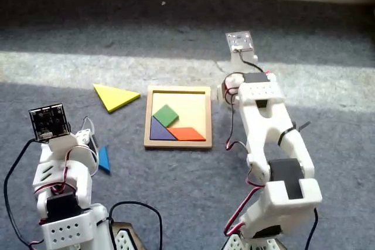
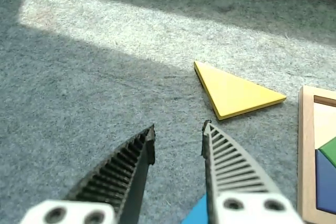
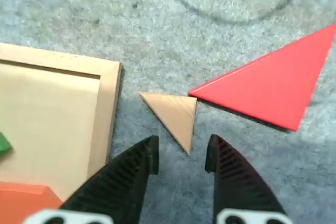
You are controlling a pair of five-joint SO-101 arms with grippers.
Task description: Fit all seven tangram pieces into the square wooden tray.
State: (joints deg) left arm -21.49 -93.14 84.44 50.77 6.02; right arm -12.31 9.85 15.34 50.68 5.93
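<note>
Nearest us, the L claw [image 2: 178,128] hangs well above the grey mat [image 1: 176,203], jaws spread w/ nothing btwn them. A blue piece [image 1: 104,159] lies right by it, one corner poking in beside a finger. The claw points on toward the yellow triangle [image 2: 236,93], flat on the mat ahead of the tips and apart from them, so we'd say yellow is prob. its target, not blue.

Mid-table sits the wooden tray [image 1: 179,90]. It holds 3 of 7: green square [image 1: 166,115], purple triangle [image 1: 159,131] and orange parallelogram [image 1: 188,134], packed toward the near edge. The far half is bare wood, room for the big pieces.

Beyond, on the tray's other side, the R claw [image 3: 182,141] is also spread and empty. Its tips straddle the sharp point of a small tan triangle [image 3: 176,111], which we read as set up for a pinch across the narrow end. It's tight there: the tray rim is just beside the tan piece, and a big red triangle [image 3: 273,87] meets it corner to corner, touching or nearly. A sloppy close could shove either.

Farthest, a sunlit band crosses the mat.
</note>
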